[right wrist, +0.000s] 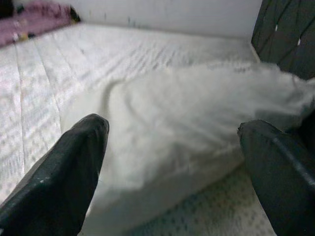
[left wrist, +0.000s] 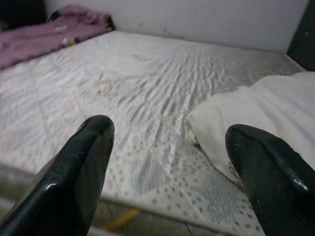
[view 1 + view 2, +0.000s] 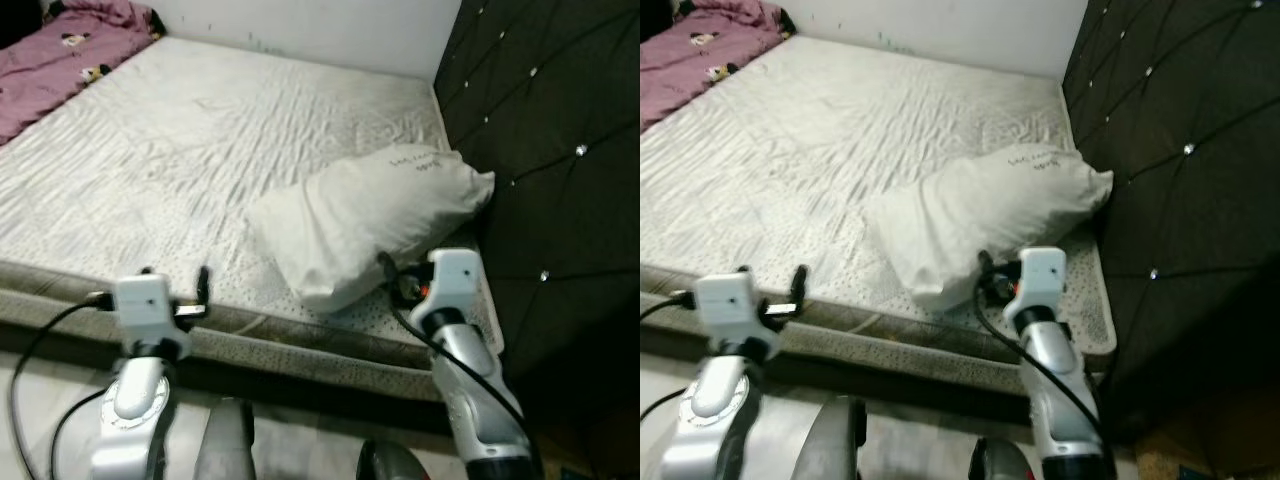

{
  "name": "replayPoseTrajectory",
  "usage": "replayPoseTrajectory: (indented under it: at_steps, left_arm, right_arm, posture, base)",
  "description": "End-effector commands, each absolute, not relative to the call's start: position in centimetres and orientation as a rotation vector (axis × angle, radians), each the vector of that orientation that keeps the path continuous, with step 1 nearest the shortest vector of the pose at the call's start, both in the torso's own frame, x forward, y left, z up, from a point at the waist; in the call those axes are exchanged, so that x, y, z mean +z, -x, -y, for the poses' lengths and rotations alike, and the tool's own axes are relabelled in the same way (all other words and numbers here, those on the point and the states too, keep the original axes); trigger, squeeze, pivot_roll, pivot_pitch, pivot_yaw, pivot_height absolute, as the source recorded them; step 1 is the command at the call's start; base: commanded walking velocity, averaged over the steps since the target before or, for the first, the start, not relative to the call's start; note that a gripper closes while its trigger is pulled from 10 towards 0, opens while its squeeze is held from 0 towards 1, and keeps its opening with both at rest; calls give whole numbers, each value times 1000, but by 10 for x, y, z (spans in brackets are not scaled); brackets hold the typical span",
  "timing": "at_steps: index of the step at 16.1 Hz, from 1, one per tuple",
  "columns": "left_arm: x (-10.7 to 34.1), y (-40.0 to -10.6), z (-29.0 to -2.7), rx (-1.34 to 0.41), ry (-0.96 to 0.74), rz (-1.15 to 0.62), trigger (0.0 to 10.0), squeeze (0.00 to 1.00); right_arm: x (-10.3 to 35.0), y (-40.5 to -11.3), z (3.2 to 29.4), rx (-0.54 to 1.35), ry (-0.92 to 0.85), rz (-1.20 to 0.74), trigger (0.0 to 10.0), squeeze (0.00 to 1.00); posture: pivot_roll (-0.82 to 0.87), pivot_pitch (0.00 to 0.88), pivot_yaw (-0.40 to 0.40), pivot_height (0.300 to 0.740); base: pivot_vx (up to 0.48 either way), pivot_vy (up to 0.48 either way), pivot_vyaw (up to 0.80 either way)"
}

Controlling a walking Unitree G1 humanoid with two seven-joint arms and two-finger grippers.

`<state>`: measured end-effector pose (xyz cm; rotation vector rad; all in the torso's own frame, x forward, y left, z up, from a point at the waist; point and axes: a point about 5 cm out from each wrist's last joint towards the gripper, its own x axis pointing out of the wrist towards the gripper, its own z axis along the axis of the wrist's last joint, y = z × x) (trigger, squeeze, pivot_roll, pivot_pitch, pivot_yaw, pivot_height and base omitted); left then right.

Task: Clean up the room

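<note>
A white pillow [image 3: 370,215] lies askew on the bare white mattress [image 3: 190,130], its far end against the black headboard. My right gripper [image 1: 172,167] is open at the pillow's near edge, its fingers [image 1: 74,167] spread wide with the pillow [image 1: 187,128] just ahead of them, and I cannot tell if they touch it. My left gripper [image 3: 175,277] is open and holds nothing, hovering over the mattress's front edge, left of the pillow [image 2: 266,113]. A crumpled pink blanket [image 3: 60,55] lies at the bed's far left corner.
The tufted black headboard [image 3: 550,120] rises along the right side of the bed. A white wall [image 3: 330,25] runs behind the bed. The bed's grey padded front edge [image 3: 300,345] stands between me and the mattress, with pale floor [image 3: 40,400] below.
</note>
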<state>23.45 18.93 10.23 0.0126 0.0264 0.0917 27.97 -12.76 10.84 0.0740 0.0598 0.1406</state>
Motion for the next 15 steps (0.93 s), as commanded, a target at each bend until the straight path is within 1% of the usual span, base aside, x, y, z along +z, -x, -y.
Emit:
replayPoseTrajectory:
  at_steps: [1,6,9,15]
  left_arm:
    - [104,-237,-179,55,9,-14,10000,0]
    - [103,-238,-178,49,10,-16,10000,0]
    - [103,-238,-177,44,4,-17,10000,0]
    - [102,-238,-175,25,9,-19,10000,0]
  right_arm:
    - [105,-278,139,108,-64,-72,10000,0]
    - [105,-279,140,112,-63,-75,10000,0]
    - [104,-279,140,115,-62,-77,10000,0]
    - [103,-278,138,129,-57,-74,10000,0]
  posture:
    - [80,12,-81,629]
    - [81,3,-85,629]
    - [83,0,-85,629]
    - [84,0,-84,629]
  base:
    - [289,0,0]
    - [286,0,0]
    - [0,0,0]
    - [348,0,0]
